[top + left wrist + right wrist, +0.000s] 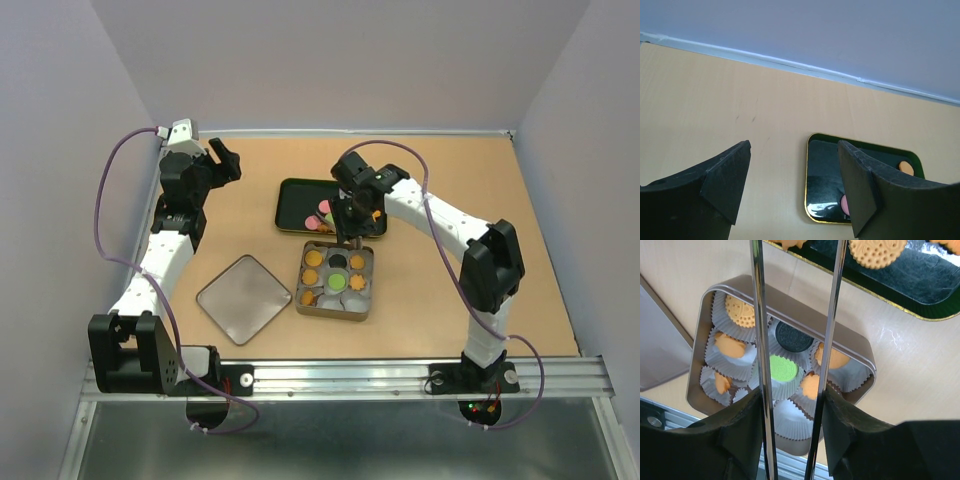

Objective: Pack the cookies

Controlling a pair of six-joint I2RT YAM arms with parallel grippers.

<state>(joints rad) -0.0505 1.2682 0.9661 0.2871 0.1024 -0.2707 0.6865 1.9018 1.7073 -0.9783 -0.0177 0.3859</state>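
**Tongs poised over a nearly full tin**

The right gripper (791, 405) has its jaws pinching a pair of tongs (757, 315), whose prongs are spread with nothing seen between them, above the tin (335, 316) mid-counter (480, 200). The cookies (740, 311) fill most paper cups (790, 422). Two cups at 5 and 6 o'clock of the green cookie (783, 367) look empty. Loose cookies (323, 212) lie on the dark tray (298, 192) at 11 o'clock of the tin. The left gripper (794, 147) hangs with jaws spread, idle. This is likely a fetch step: the next move calls for reaching the tray and squeezing one disc by its edges.

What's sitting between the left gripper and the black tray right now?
Only bare table. In the left wrist view the open left gripper faces the black tray with nothing between them, and the top view agrees.
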